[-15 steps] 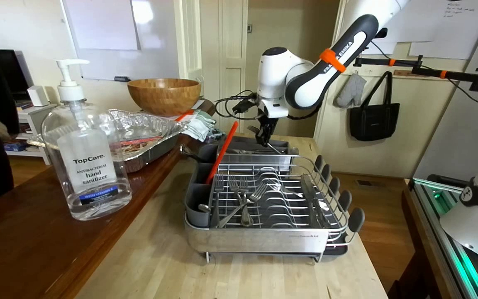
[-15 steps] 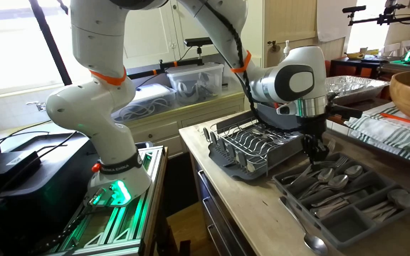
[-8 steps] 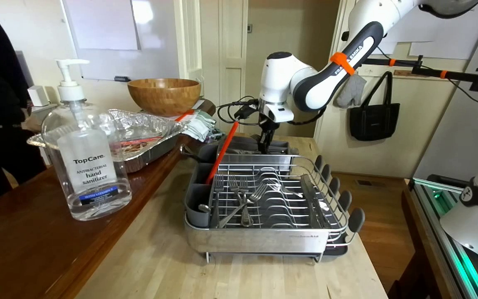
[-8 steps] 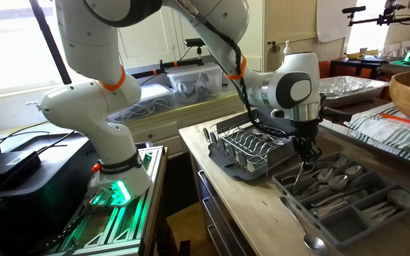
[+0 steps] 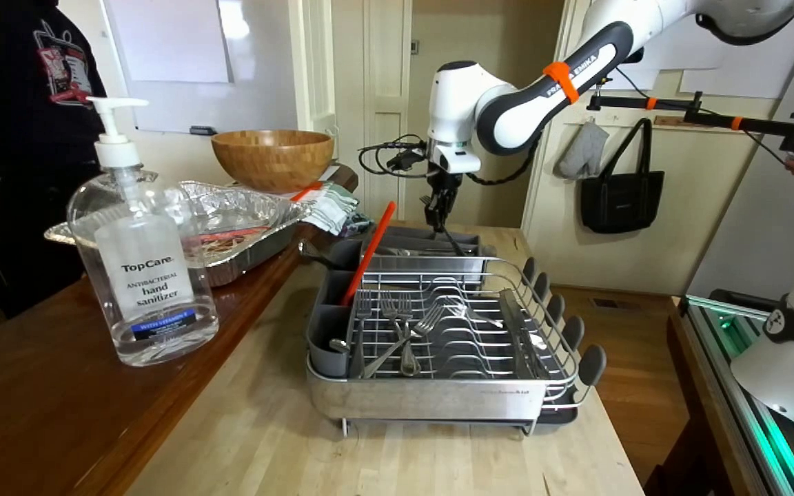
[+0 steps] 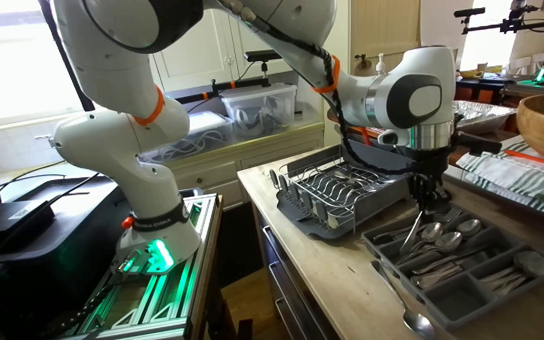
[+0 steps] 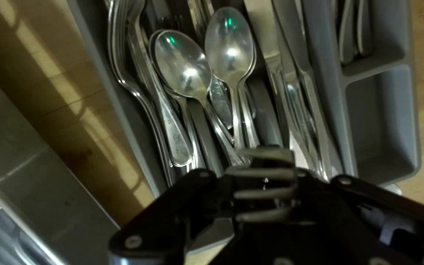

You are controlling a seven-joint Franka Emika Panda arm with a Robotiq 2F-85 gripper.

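Note:
My gripper (image 7: pixel 252 180) is shut on a metal fork (image 7: pixel 261 193). The fork's tines cross in front of the dark fingers in the wrist view. Its handle (image 6: pixel 411 233) slants down from the fingers over the grey cutlery tray (image 6: pixel 482 304) in an exterior view. In another exterior view the gripper (image 5: pixel 436 224) hangs behind the dish rack, with the fork handle (image 5: pixel 453 242) pointing down to one side. Spoons (image 7: pixel 184 62) and knives (image 7: pixel 307 106) lie in the tray under the gripper. Whether the handle's end touches anything there, I cannot tell.
Beside the tray stands a dish rack (image 5: pixel 428 399) holding several forks and knives, with a red stick (image 5: pixel 369 255) jutting up. A long spoon (image 6: pixel 417 323) lies on the table. A wooden bowl (image 5: pixel 273 162), foil pan (image 5: pixel 252 241) and sanitizer bottle (image 5: pixel 149 324) are nearby.
The gripper dipped and shifted toward the arm's base, then rose and moved back out over the tray, still holding the fork. The handle's slant changed. A person came further into view.

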